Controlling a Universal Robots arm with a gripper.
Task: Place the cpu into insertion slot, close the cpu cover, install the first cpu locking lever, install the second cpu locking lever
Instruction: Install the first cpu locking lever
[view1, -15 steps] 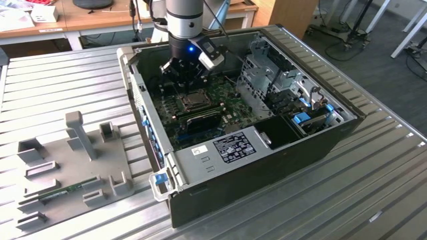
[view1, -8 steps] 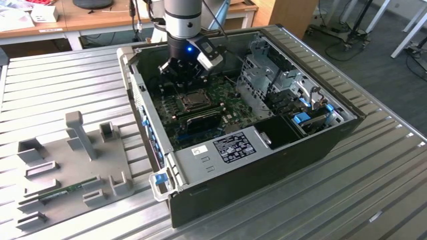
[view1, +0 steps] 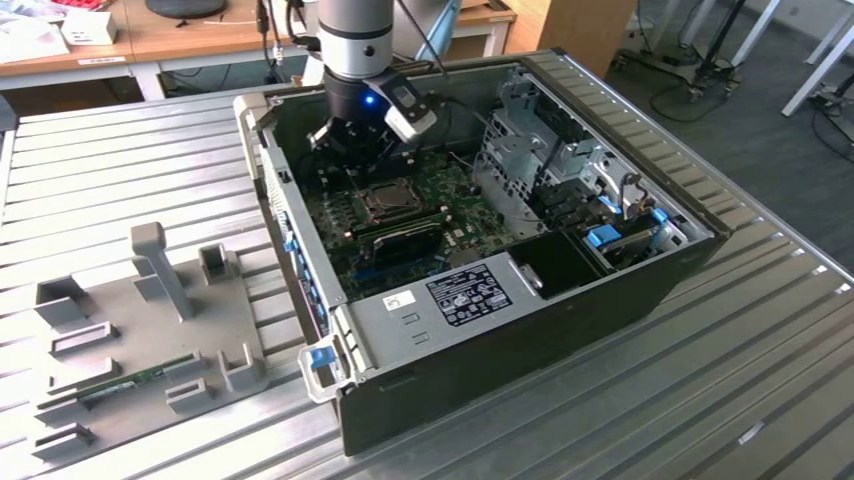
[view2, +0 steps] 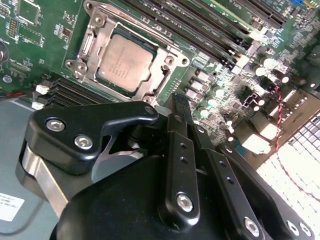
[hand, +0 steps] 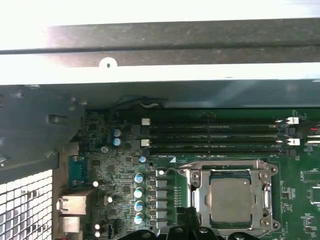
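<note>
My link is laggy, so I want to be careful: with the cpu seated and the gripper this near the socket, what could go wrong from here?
1. The gripper hangs low inside the case, close beside the cpu cover; a sideways slip could strike the capacitors or memory slots.
2. The cover lies over the cpu, but whether it is locked is unclear; a knock might lift it.

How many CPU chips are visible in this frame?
1. The cpu sits on the green motherboard beside the long memory slots, with the cpu cover framing it.
</note>
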